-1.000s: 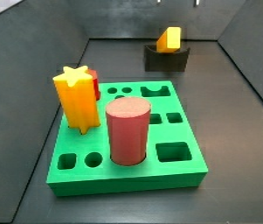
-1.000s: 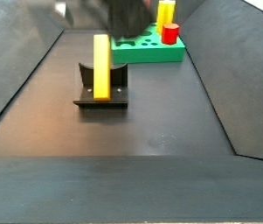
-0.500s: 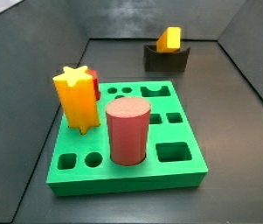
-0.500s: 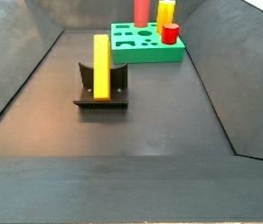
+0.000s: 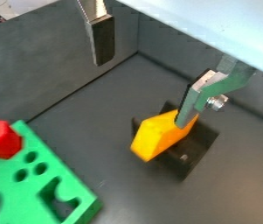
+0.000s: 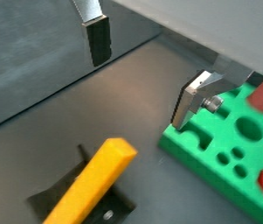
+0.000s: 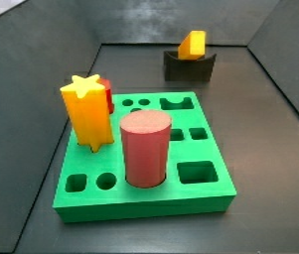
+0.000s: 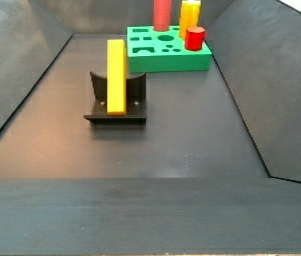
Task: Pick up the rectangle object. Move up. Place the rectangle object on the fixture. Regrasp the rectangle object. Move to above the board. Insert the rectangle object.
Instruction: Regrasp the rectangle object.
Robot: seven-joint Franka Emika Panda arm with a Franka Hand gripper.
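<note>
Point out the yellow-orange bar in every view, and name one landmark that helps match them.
Wrist view: the bar leans on the dark fixture, below the open gripper.
Wrist view: the bar lies beside the green board, gripper above.
Side view: bar at the back, on the fixture.
Side view: bar leaning on the fixture.
Shared landmark: the fixture.

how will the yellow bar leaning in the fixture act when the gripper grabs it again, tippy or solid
The rectangle object looks like a stiff moulded bar with flat faces, so it probably won't flex and should seat squarely between the pads. Leaning at a slant in the small fixture, it is likely top-heavy and could tip if nudged sideways. The gripper is open, above it and empty.
</note>
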